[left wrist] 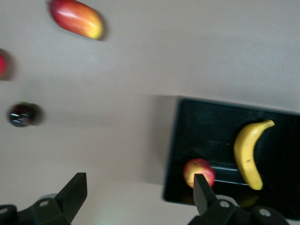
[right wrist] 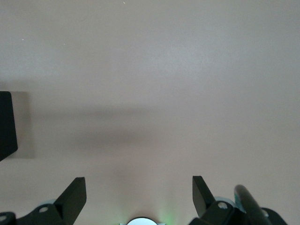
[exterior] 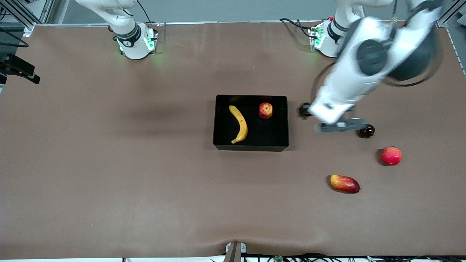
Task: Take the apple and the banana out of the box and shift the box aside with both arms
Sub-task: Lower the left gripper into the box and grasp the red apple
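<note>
The black box [exterior: 251, 147] sits mid-table with the yellow banana [exterior: 239, 123] and the small red-and-yellow apple [exterior: 265, 110] lying inside it. My left gripper [exterior: 340, 126] hangs open and empty over bare table, between the box and a dark round fruit. In the left wrist view the left gripper [left wrist: 138, 192] frames bare table, with the box [left wrist: 206, 126], the apple [left wrist: 197, 171] and the banana [left wrist: 249, 152] beside one finger. My right gripper [right wrist: 138, 192] is open and empty over bare table near its arm's base; a box corner [right wrist: 7, 124] shows at the edge.
Toward the left arm's end of the table lie a dark round fruit [exterior: 366, 131], a larger red round fruit [exterior: 391, 155] and, nearer the front camera, a red-yellow mango [exterior: 344, 183]. The left wrist view also shows the mango [left wrist: 76, 18] and the dark fruit [left wrist: 21, 115].
</note>
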Controlling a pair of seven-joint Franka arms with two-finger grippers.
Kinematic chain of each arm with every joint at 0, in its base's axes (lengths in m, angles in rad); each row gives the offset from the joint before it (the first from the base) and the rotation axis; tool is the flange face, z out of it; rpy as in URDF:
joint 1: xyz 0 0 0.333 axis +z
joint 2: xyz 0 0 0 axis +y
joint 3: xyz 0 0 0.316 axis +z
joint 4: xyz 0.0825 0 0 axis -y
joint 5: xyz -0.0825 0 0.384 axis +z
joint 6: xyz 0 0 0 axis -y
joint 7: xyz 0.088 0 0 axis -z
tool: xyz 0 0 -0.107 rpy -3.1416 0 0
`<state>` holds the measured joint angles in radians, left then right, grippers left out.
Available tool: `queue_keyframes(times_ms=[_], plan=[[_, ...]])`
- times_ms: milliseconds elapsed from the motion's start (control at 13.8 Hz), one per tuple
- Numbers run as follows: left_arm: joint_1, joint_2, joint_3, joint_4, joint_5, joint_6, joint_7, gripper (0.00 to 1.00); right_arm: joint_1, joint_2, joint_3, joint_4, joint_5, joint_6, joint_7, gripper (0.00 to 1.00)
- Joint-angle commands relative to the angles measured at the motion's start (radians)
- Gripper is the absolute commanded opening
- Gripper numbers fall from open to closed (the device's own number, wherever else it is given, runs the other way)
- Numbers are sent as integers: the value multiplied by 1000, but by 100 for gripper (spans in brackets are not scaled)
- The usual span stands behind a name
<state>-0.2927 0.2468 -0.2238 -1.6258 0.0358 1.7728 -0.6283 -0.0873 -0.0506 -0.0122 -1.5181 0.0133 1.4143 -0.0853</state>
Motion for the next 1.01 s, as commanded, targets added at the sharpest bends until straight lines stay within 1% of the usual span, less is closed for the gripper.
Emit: queue_keyframes(times_ms=[0, 144, 289, 578, 722, 939], plan=[[-94, 37, 4, -41, 19, 98, -120, 100, -22, -5, 14, -4, 5, -1, 7, 100], [-154, 58, 4, -115, 19, 230, -203, 100, -22, -5, 14, -4, 5, 0, 7, 100], [-186, 92, 4, -163, 22, 289, -209, 100, -22, -5, 15, -2, 7, 5, 7, 100], [-207, 173, 1, -204, 50, 297, -215, 100, -23, 2, 14, 1, 7, 5, 4, 100], [-212, 219, 1, -209, 52, 298, -232, 100, -23, 2, 14, 1, 7, 5, 4, 100], [-230, 287, 1, -209, 52, 342, -257, 100, -22, 2, 14, 1, 7, 5, 4, 100]])
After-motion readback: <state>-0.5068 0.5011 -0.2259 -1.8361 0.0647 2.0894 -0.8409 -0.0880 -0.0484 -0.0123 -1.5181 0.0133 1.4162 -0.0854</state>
